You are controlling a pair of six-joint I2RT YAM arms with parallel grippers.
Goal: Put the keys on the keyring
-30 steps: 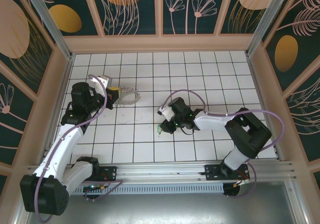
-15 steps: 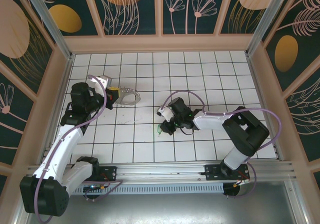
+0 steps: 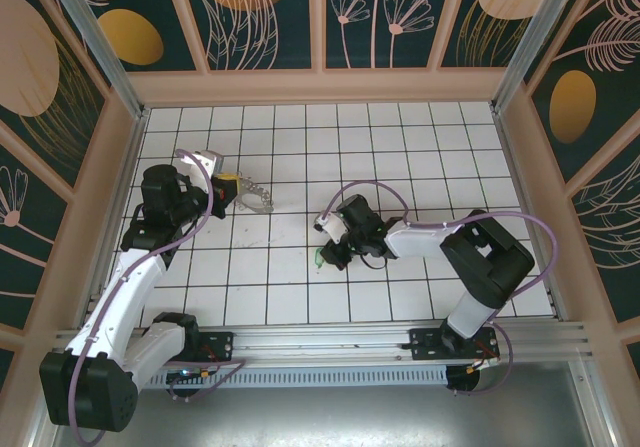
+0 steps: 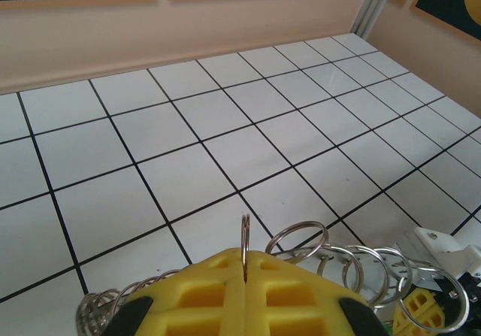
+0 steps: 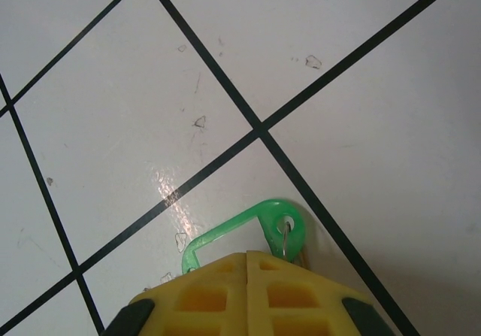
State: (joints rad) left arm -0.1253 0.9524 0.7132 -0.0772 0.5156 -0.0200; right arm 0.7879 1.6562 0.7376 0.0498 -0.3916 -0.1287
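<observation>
Pinching the keys (image 5: 276,208), the right gripper (image 5: 248,264) is clenched, green tag poking ahead of its tips; the left gripper (image 4: 246,267) grasps the keyring (image 4: 301,225), whose rings trail toward the right jaws, well apart.

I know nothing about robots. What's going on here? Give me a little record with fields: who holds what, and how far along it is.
Left end effector: shut, pinching one loop of the keyring, a string of metal rings
Right end effector: shut on the keys, green tag low at the tiles
Keys on keyring: not yet; the two are apart, a tile or two between them
Surface: table of white tiles with black lines
</observation>
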